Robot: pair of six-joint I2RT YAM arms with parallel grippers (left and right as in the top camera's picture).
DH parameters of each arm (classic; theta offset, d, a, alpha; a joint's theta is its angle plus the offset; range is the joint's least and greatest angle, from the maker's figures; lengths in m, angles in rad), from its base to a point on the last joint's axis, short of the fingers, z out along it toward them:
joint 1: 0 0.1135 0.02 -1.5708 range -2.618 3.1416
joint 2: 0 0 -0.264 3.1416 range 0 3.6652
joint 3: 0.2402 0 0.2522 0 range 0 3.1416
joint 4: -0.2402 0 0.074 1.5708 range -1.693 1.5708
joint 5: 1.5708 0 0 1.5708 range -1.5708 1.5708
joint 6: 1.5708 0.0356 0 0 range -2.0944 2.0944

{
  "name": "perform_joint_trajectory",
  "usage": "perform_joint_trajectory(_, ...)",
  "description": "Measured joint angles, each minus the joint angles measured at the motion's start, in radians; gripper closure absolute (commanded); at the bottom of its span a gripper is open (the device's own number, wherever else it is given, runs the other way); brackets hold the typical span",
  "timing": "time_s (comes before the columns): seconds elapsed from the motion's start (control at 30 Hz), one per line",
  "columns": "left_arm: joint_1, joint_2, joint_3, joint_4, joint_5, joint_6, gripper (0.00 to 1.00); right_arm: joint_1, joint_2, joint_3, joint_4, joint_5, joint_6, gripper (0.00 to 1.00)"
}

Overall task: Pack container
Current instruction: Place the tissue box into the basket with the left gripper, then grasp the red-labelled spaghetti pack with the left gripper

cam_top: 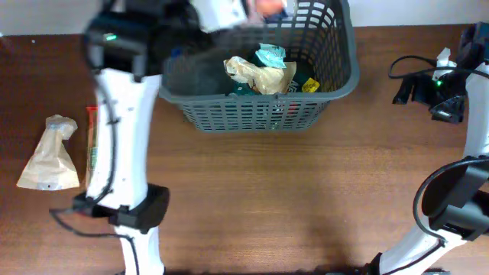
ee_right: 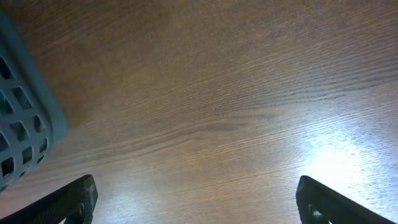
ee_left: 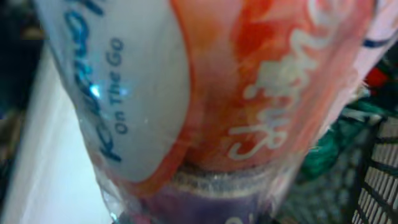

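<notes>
The container, a dark grey lattice basket (cam_top: 252, 114), stands at the table's back centre and holds several packets, among them a crumpled beige one (cam_top: 260, 74) and a teal one (cam_top: 269, 55). My left gripper (cam_top: 246, 9) is blurred above the basket's back edge, shut on an orange and white packet (cam_top: 269, 6). That packet (ee_left: 217, 81) fills the left wrist view and hides the fingers; basket lattice (ee_left: 379, 180) shows at the lower right. My right gripper (ee_right: 196, 205) is open and empty over bare wood, just right of the basket's corner (ee_right: 25, 124).
A beige paper pouch (cam_top: 50, 156) lies at the table's left. A red and green packet (cam_top: 92, 145) lies beside it, partly hidden by my left arm. My right arm's elbow and cables (cam_top: 451, 206) are at the right edge.
</notes>
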Motion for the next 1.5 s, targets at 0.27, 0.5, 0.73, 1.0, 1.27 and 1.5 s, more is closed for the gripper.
perform_joint_trajectory(0.27,-0.065,0.249,-0.057,-0.005,-0.048,0.102,0.6,0.0,0.0,0.0,0.0,0.0,0.0,0.01)
perform_joint_trajectory(0.5,-0.071,0.309,-0.068,-0.011,-0.13,0.027,0.02,0.0,0.0,0.0,0.0,0.0,-0.001,0.01)
perform_joint_trajectory(0.73,-0.055,0.217,-0.043,-0.011,-0.361,-0.192,0.0,0.0,0.0,0.0,0.0,0.0,0.0,0.01)
perform_joint_trajectory(1.0,0.236,-0.105,-0.025,-0.077,-0.418,-0.386,0.02,0.0,0.0,0.0,0.0,0.0,-0.001,0.01)
perform_joint_trajectory(1.27,0.575,-0.151,-0.151,-0.317,-0.286,-0.666,0.01,0.0,0.0,0.0,0.0,0.0,-0.001,0.01)
perform_joint_trajectory(1.5,0.627,0.021,-0.631,-0.168,-0.263,-0.801,0.01,0.0,0.0,0.0,0.0,0.0,-0.002,0.01)
